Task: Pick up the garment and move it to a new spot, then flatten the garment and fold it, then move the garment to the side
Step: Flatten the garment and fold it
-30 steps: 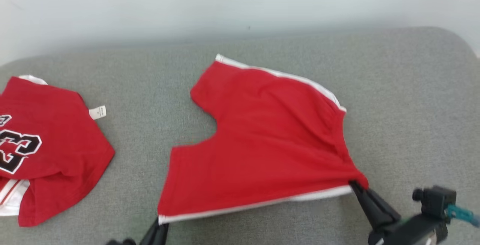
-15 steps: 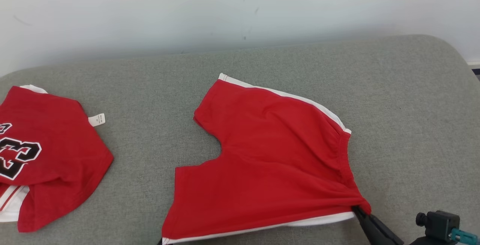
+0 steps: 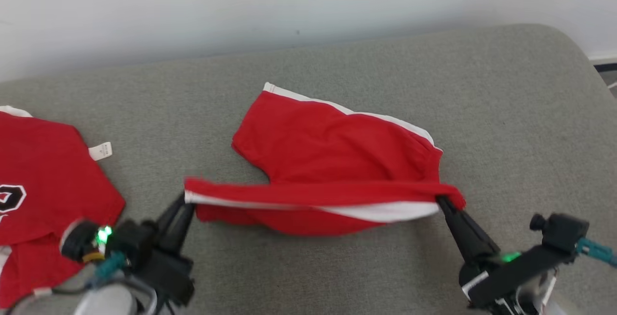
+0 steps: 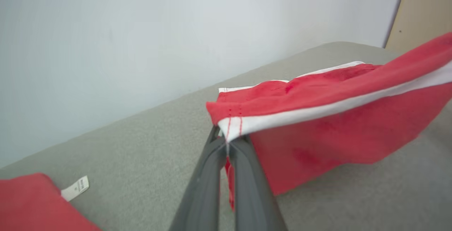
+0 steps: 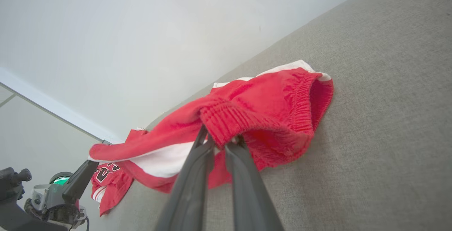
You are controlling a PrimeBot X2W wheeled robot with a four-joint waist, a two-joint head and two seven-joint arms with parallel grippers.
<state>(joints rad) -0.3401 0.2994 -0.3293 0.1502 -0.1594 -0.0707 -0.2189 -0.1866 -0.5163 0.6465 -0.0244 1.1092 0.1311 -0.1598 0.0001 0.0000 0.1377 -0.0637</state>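
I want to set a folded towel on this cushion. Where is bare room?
Bare cushion lies right of the red shorts, out to its rounded edge, and in a strip between shorts and wall. A narrower gap separates shorts from the jersey. Crowded near the front, where the left pincer and right pincer grip the shorts.

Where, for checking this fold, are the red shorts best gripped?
Likely the shorts at both near corners, from the robot's side: striped hem corner in the left gripper, elastic waistband corner in the right gripper. The far half lies flat on the couch.
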